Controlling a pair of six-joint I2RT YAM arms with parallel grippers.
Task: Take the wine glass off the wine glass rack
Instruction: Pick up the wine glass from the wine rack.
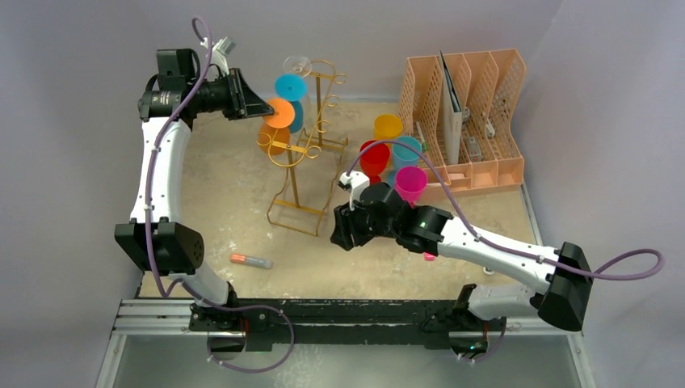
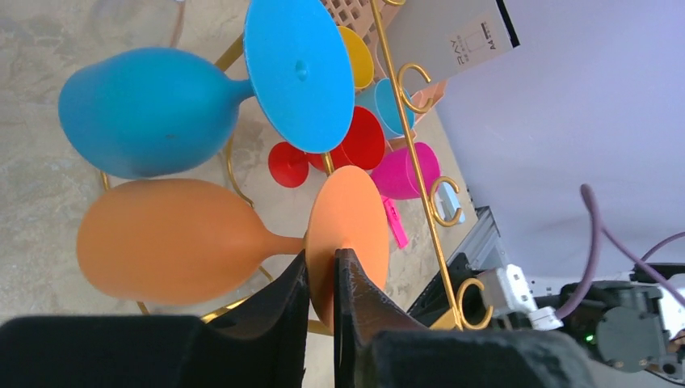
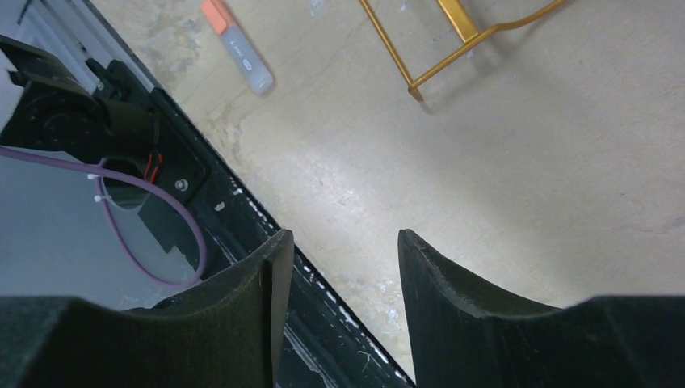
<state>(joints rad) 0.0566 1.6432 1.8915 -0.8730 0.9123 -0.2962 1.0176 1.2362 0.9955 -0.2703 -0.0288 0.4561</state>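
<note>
We list the left gripper [image 2: 323, 279] clamped narrow on the foot of the orange wine glass [image 2: 170, 238] at the wine glass rack [image 3: 457, 14], and the right gripper [image 3: 341, 242] parted and empty.

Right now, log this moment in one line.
left fingers: shut on orange wine glass foot | glass: hanging on wine glass rack | right fingers: open, empty, above table

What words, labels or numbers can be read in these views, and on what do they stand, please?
"A4": likely, on the grey folder in the peach file organiser; the brand line beside it is too blurred.
Print on the orange-capped marker: too small to read.
Nothing else legible.
</note>
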